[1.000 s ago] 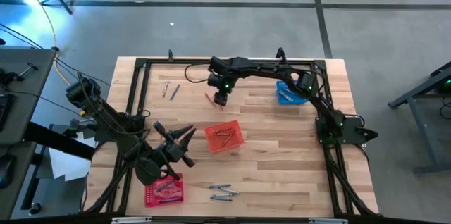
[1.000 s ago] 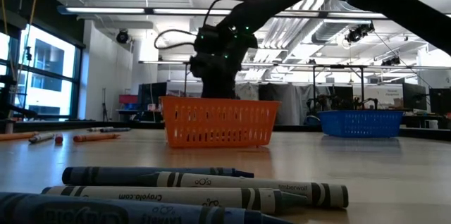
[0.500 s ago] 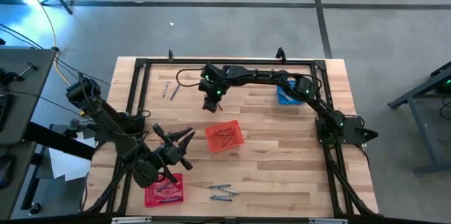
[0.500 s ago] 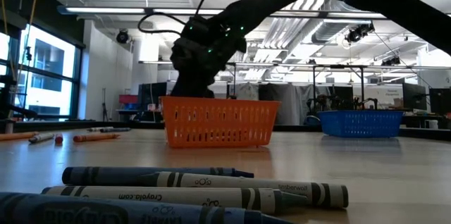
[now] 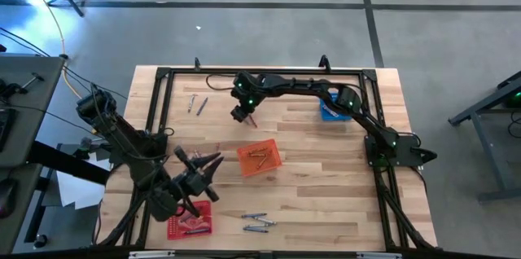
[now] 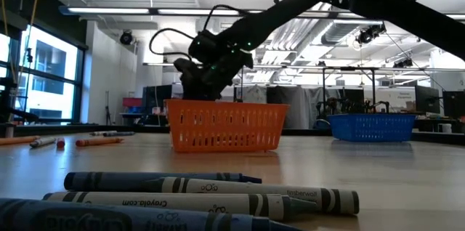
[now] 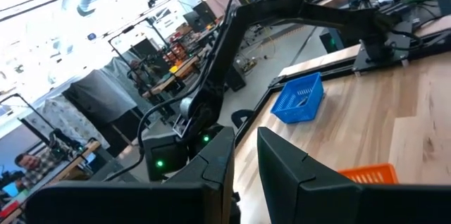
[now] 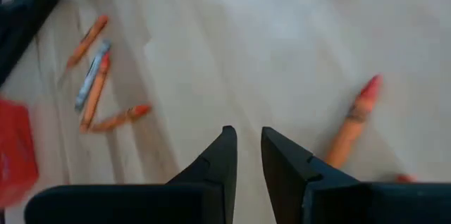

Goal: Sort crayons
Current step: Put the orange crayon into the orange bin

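Four camera views. The high view looks straight down from well above on the whole wooden table (image 5: 326,202) and the floor around it, with the left arm at the left and the right arm reaching across the far side. The low view sits at tabletop height, very near a row of crayons (image 6: 211,195), facing level across the table into the workshop behind; it shares the orange basket (image 6: 225,125) and blue basket (image 6: 372,126) with the high view. The left wrist view looks along the table toward the blue basket (image 7: 299,98) and the other arm. The right wrist view looks steeply down, close to the tabletop.
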Action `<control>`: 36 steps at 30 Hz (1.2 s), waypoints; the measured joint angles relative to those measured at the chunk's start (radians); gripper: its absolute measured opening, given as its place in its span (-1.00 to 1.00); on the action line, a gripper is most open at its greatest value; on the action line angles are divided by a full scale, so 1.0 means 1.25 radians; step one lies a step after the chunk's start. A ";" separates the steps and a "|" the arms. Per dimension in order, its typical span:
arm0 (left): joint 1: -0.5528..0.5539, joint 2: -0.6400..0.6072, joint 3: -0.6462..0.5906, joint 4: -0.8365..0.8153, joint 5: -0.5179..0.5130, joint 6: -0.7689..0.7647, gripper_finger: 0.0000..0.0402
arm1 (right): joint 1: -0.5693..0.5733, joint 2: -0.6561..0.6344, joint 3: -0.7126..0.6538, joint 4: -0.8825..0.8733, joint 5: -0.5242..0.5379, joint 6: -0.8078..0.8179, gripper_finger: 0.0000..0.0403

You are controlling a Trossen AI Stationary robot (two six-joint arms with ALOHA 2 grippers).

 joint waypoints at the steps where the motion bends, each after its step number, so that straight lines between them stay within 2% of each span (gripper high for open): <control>1: -0.003 0.000 0.000 0.000 0.000 0.005 -0.75 | -0.003 0.002 0.000 -0.003 -0.004 0.011 -0.70; 8: -0.025 0.000 0.000 0.000 0.000 0.034 -0.75 | -0.004 0.016 0.000 -0.009 0.000 0.109 -0.70; 17: -0.060 -0.013 0.000 -0.002 0.000 0.055 -0.75 | 0.009 0.017 0.000 -0.051 0.036 0.146 -0.70; 26: -0.091 -0.021 0.000 0.000 0.000 0.055 -0.75 | 0.006 0.015 0.001 -0.118 0.097 0.147 -0.70; 36: -0.102 -0.021 0.000 0.000 0.000 0.049 -0.75 | 0.004 0.015 0.001 -0.125 0.088 0.146 -0.70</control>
